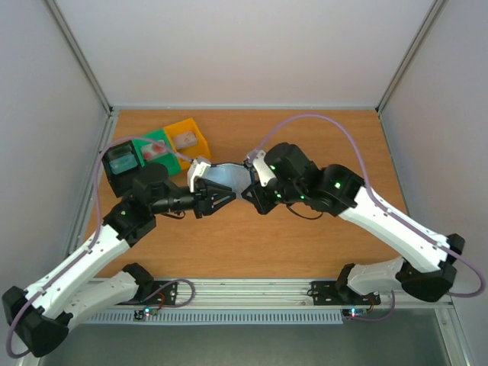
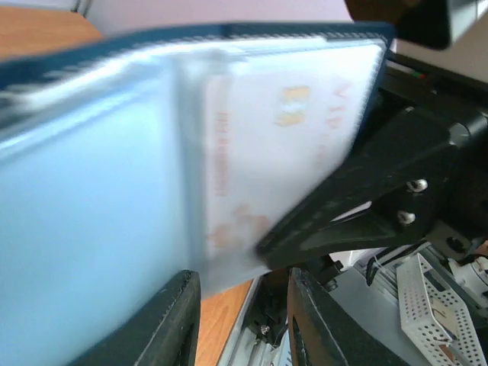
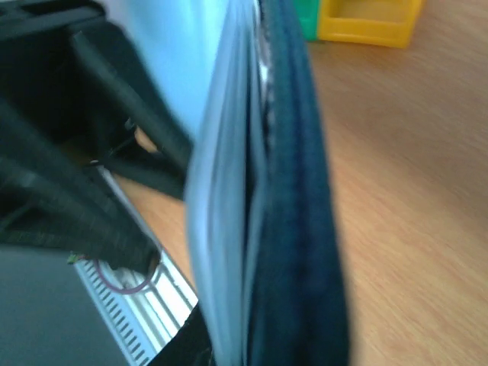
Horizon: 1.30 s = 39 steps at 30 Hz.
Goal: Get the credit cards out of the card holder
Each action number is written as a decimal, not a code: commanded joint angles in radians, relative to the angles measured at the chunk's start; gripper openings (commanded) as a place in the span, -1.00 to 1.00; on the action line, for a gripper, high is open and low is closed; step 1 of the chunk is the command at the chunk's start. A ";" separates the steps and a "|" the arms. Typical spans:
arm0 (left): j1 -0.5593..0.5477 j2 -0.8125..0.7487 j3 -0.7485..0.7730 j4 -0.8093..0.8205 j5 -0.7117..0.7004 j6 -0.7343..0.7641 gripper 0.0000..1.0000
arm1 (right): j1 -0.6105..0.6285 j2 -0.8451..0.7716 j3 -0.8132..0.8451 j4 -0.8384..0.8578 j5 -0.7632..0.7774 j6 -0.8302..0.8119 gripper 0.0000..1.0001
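Note:
The card holder (image 1: 223, 177) is held open in the air between my two grippers at the table's middle. In the left wrist view its light blue inner pocket (image 2: 91, 191) fills the frame, with a pale credit card (image 2: 282, 137) with reddish marks tucked in it. My left gripper (image 1: 221, 197) is open, fingers (image 2: 175, 320) apart just under the holder's lower edge. My right gripper (image 1: 250, 192) is shut on the holder's far side. One of its black fingers (image 2: 358, 206) lies across the card's corner. The right wrist view shows the holder (image 3: 297, 229) edge-on.
A black bin (image 1: 122, 164), a green bin (image 1: 156, 149) and a yellow bin (image 1: 188, 137) stand in a row at the back left, each with a card-like piece inside. The yellow bin (image 3: 370, 19) also shows in the right wrist view. Walls enclose the table's sides and back.

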 commanded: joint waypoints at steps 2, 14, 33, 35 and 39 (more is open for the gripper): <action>0.049 -0.093 0.019 -0.089 -0.056 0.075 -0.34 | 0.002 -0.149 -0.113 0.190 -0.304 -0.139 -0.98; 0.053 -0.271 -0.135 -0.020 0.038 0.087 0.99 | 0.002 -0.177 -0.106 0.197 -0.611 -0.256 -0.98; 0.089 -0.347 -0.167 0.177 0.190 0.112 0.99 | -0.006 -0.092 0.020 0.022 -0.575 -0.327 -0.98; 0.089 -0.343 -0.191 0.241 0.220 0.111 0.76 | -0.005 -0.105 0.000 0.033 -0.596 -0.344 -0.98; 0.089 -0.350 -0.213 0.248 0.220 0.096 -0.45 | -0.023 -0.122 -0.026 0.048 -0.629 -0.353 -0.98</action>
